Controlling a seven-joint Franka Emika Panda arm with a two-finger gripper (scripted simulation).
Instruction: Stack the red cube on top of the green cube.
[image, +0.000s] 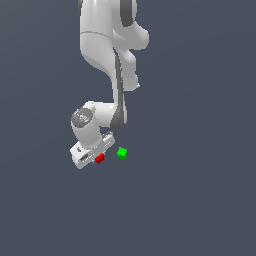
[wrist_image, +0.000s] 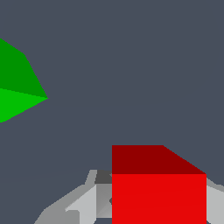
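Note:
The red cube (image: 99, 158) sits between the fingers of my white gripper (image: 97, 157), at the tip of the lowered hand. In the wrist view the red cube (wrist_image: 158, 188) fills the gap between the two grey fingers (wrist_image: 83, 203), which press against its sides, so the gripper is shut on it. The green cube (image: 122, 153) lies apart from it, a short way toward the exterior view's right. The wrist view shows the green cube (wrist_image: 17, 87) off to one side, partly cut off by the frame edge and untouched.
The arm's white links (image: 107, 55) rise above the hand in the exterior view. Around both cubes there is only a plain dark grey surface (image: 190, 190).

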